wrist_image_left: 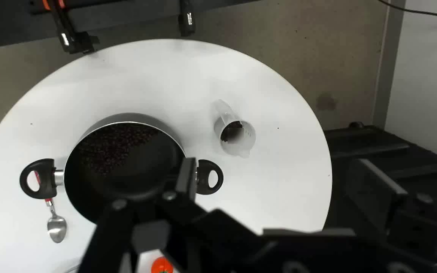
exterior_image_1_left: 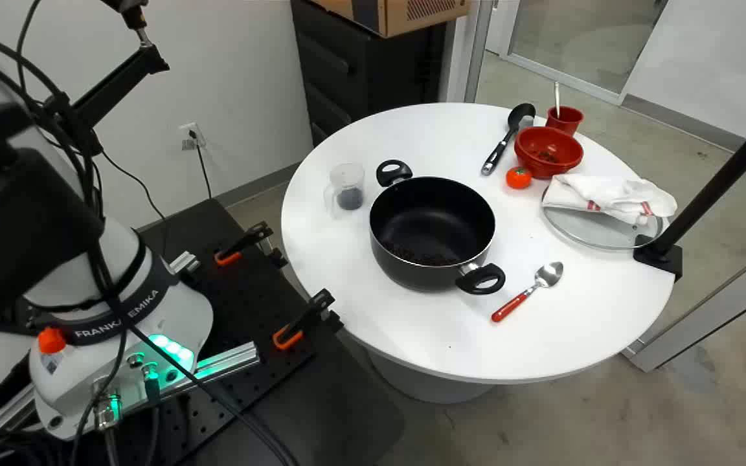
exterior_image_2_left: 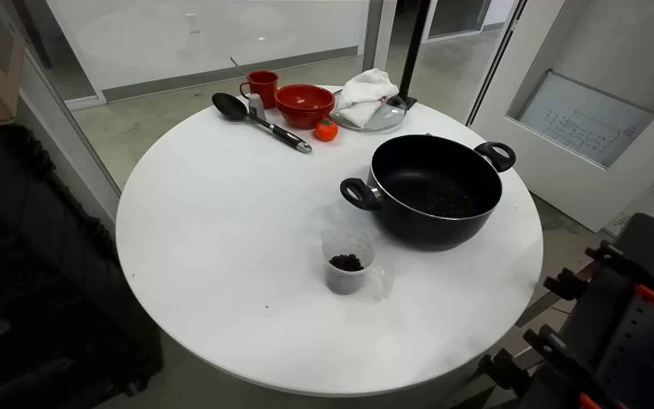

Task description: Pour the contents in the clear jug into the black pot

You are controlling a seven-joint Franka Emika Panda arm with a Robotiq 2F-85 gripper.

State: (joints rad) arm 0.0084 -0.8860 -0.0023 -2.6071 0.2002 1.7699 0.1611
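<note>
table: pot + jug on top of table
pot: dark bits inside
gripper: fingers apart, nothing btwn
jug: upright nr pot, bits inside too; prob grab centered, lift lvl, tip slow w/ spout past pot rim

1. Clear jug: smooth see-through plastic by the look of it
2. Black pot: smooth inside, shiny metal rim
3. Spoon: properly polished metal
4. Towel: just cloth
5. Lid: see-through, glass I'd say
6. Tabletop: super smooth, tbh
</note>
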